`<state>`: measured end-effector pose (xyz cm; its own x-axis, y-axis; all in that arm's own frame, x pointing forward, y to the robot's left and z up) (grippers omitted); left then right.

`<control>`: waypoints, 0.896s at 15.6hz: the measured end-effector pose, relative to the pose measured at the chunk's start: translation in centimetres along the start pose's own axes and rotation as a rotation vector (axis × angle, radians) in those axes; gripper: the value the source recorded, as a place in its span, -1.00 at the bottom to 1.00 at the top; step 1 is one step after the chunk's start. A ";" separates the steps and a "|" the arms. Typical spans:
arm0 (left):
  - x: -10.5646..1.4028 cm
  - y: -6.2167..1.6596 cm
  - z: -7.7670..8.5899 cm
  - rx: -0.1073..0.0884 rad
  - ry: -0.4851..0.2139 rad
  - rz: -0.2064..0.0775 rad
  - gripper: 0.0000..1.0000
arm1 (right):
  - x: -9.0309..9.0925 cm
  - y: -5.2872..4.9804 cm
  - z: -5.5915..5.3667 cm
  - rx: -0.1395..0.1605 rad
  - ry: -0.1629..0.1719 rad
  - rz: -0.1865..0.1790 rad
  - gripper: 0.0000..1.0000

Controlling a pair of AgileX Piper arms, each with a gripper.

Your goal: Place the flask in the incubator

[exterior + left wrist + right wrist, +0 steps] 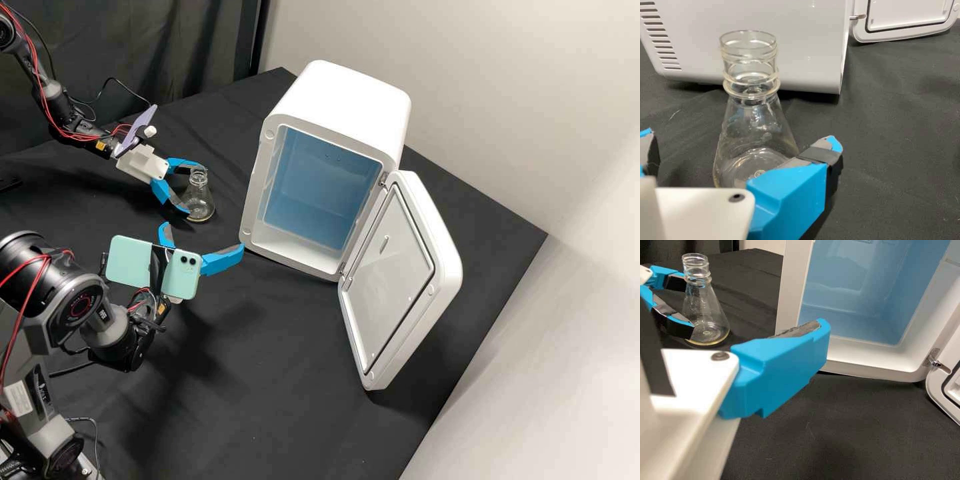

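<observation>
Toward the left of the counter (267,380), your left tool (193,188) is spread wide around the flask (199,199), one blue finger on each side of its base and not yet closed on it. The flask stands upright, neck up, on the counter just beside the incubator's outer side wall. Your right tool (199,245), also wide and empty, hangs near the front corner. To the right, the incubator (340,107) has its door (400,280) swung open. I judge you must carry the flask round that corner into the blue chamber.
</observation>
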<state>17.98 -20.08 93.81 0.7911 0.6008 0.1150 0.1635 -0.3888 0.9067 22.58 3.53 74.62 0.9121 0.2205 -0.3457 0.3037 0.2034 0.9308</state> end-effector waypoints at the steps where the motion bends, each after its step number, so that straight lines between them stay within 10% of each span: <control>1: 0.1 0.00 0.2 0.000 -0.004 0.000 1.00 | 0.0 0.0 0.0 0.000 0.000 0.000 1.00; 10: 0.5 0.33 1.7 0.036 -0.072 0.000 1.00 | 0.0 0.0 0.0 0.000 0.000 0.000 1.00; 14: 0.4 0.44 2.2 0.019 -0.108 -0.004 1.00 | 0.0 0.0 -0.1 0.000 0.002 -0.002 1.00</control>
<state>19.62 -21.53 93.38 0.8493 0.5238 0.0664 0.1769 -0.4008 0.8989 22.56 3.58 74.57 0.9108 0.2225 -0.3477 0.3052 0.2040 0.9302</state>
